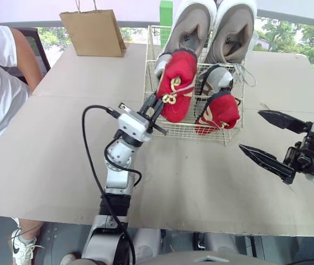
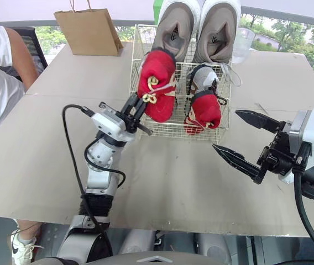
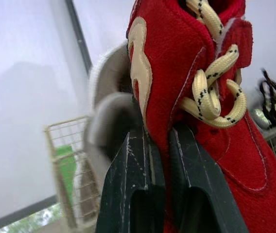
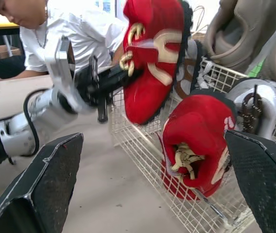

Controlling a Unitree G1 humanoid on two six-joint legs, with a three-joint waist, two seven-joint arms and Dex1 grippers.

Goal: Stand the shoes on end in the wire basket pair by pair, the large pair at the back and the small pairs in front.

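- Tightly pinched the soft red shoe between the jaws of the left gripper, just above the wire basket.
- Looked light and floppy; best held by its rim.
- Held the right gripper jaws wide apart, empty.

No word or number could be read anywhere. Each of the two large grey shoes carried a small dark logo on its insole, too small to make out. The person's white sneaker bore a dark swoosh-shaped mark.
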